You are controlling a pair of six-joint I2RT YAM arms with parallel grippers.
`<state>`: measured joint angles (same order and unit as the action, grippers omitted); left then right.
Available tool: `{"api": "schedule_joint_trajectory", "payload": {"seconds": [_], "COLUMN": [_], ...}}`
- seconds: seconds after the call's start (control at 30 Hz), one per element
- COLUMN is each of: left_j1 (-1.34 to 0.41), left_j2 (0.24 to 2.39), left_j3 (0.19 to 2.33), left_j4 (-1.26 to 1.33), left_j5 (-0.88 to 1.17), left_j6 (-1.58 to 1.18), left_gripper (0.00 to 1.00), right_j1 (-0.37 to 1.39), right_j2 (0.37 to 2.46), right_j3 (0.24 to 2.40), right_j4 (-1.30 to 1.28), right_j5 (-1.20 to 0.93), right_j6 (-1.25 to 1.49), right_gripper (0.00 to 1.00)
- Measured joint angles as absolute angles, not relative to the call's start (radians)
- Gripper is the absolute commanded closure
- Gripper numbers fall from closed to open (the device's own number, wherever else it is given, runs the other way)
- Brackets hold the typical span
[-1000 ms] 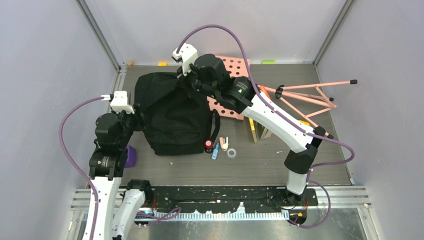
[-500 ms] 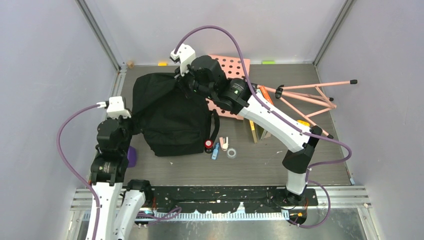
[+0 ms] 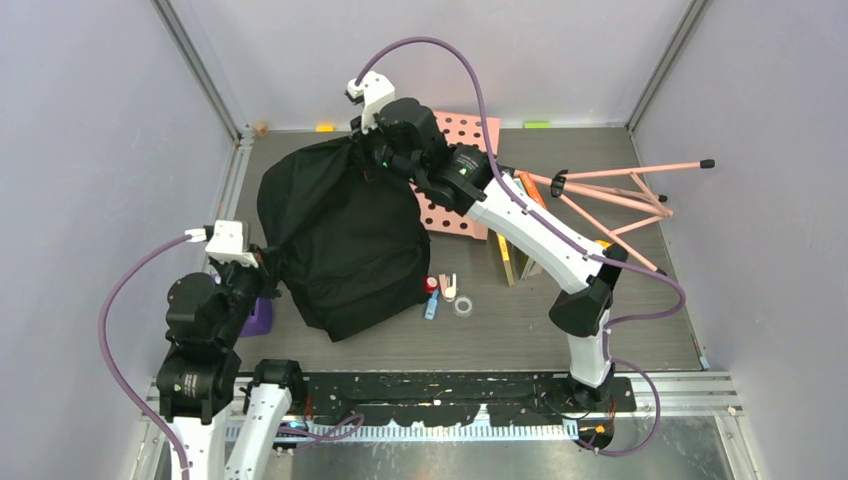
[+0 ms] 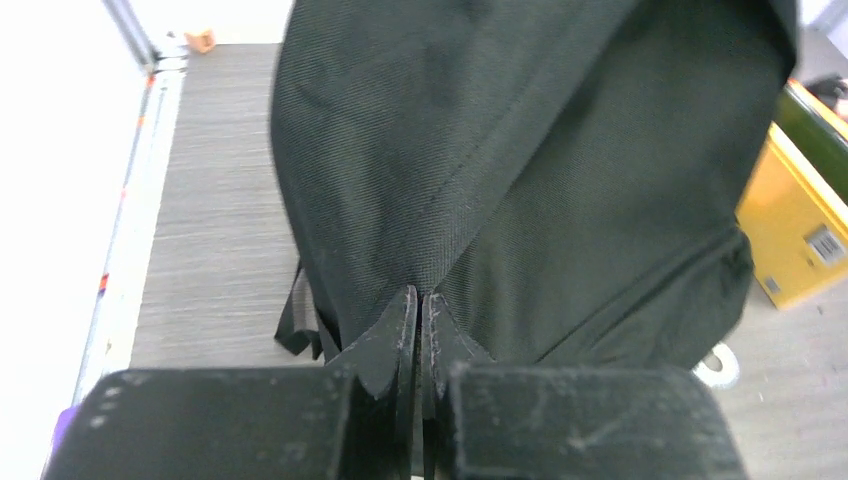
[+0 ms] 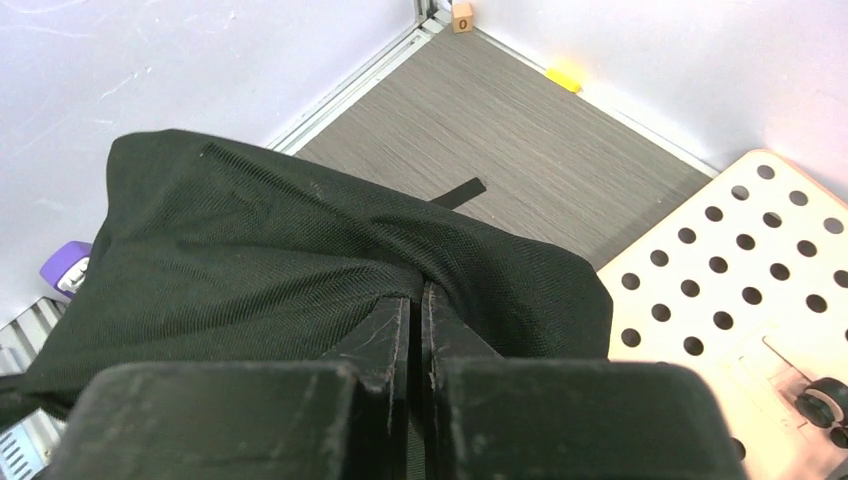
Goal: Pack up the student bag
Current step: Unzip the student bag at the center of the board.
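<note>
Bags: we count one — the student bag (image 3: 340,240), black woven fabric, slack and creased, over the left half of the table (image 3: 600,330), strung between two arms. Our left gripper (image 4: 418,295) pinches its near-left fold tight; our right gripper (image 5: 420,292) pinches its far top edge. One yellow box (image 4: 790,225) bears a barcode label (image 4: 826,243) — unreadable.

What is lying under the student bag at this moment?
Nothing beneath the student bag is visible; its black fabric covers the table there. A purple object shows beside its left edge, partly hidden.
</note>
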<state>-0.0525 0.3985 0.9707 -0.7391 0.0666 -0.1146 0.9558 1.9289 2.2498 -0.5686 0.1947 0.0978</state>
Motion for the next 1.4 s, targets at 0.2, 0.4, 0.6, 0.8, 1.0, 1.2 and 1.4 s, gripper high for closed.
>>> {"api": "schedule_joint_trajectory", "payload": {"seconds": [0.2,0.4,0.6,0.8,1.0,1.2,1.4], "left_j1": [-0.064,-0.112,-0.136,-0.136,-0.144,-0.213,-0.282], "left_j2": [0.402,0.428,0.51,0.633,0.794,0.921,0.963], "left_j3": [0.981,1.015,1.085,1.174,1.201,1.18,1.163], "left_j4": [-0.767,-0.81,-0.83,-0.663,-0.414,-0.264,-0.23], "left_j5": [0.229,0.321,0.332,0.316,0.32,0.319,0.287], "left_j6": [-0.046,0.003,0.002,-0.021,0.012,0.159,0.296], "left_gripper": [1.0,0.53,0.36,0.34,0.26,0.18,0.18], "right_j1": [0.905,0.863,0.819,0.817,0.818,0.818,0.818], "right_j2": [1.956,1.972,1.978,1.974,1.974,1.972,1.967], "right_j3": [2.276,2.29,2.279,2.202,2.183,2.175,2.169], "right_j4": [-0.569,-0.568,-0.54,-0.486,-0.461,-0.45,-0.449], "right_j5": [0.094,-0.039,-0.092,-0.127,-0.163,-0.184,-0.193], "right_j6": [0.105,0.041,0.017,0.025,0.036,0.051,0.051], "right_gripper": [1.0,1.0,1.0,1.0,1.0,1.0,1.0]}}
